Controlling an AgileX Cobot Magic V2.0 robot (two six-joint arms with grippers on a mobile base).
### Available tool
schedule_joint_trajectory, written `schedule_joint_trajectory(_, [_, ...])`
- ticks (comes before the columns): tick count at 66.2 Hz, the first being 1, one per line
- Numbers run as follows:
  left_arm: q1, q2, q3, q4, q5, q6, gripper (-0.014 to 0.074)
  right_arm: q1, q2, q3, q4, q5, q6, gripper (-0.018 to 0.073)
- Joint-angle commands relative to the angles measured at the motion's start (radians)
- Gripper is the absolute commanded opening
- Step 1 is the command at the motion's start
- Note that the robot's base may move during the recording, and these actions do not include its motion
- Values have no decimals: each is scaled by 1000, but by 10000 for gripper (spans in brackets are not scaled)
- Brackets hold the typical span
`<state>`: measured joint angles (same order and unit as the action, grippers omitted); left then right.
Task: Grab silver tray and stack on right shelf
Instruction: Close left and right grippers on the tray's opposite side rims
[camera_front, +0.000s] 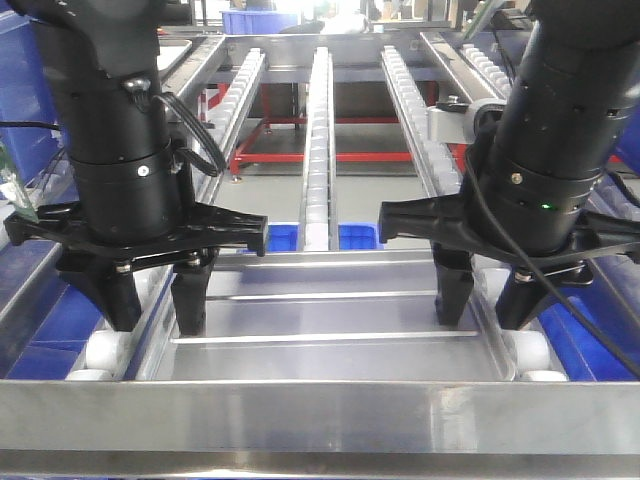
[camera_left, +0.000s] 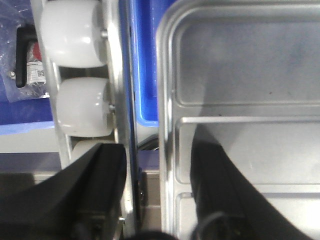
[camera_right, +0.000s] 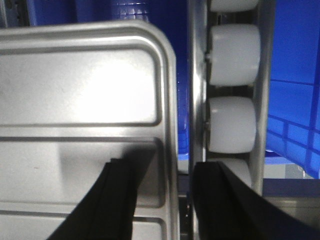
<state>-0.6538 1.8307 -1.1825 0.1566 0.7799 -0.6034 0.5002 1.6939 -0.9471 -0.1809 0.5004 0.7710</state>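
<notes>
The silver tray (camera_front: 330, 350) lies flat, its long axis and ridges running from the left fingers (camera_front: 190, 300) to the right fingers (camera_front: 452, 290).
Each pair stands parted, gripping nothing, astride an end rim: one finger inside, one outside.

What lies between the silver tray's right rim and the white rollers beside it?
The right wrist view shows it: past the silver tray comes a narrow gap with blue plastic below, then the steel rail carrying the white rollers.
</notes>
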Motion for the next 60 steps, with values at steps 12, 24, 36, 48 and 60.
schedule_joint_trajectory(12, [-6,-45,-29,0,0,-4,131,1,-40,-32,-6,-43,-7,392])
schedule_joint_trajectory(24, [-6,-45,-29,0,0,-4,64,1,-40,-32,-6,-53,-7,392])
schedule_joint_trajectory(36, [-6,-45,-29,-7,0,-4,52,1,-40,-32,-6,-53,-7,392])
schedule_joint_trajectory(48, [-6,-45,-29,-7,0,-4,52,1,-40,-32,-6,-50,-7,392])
schedule_joint_trajectory(60, [-6,-45,-29,-7,0,-4,52,1,-40,-30,-6,-45,-7,392])
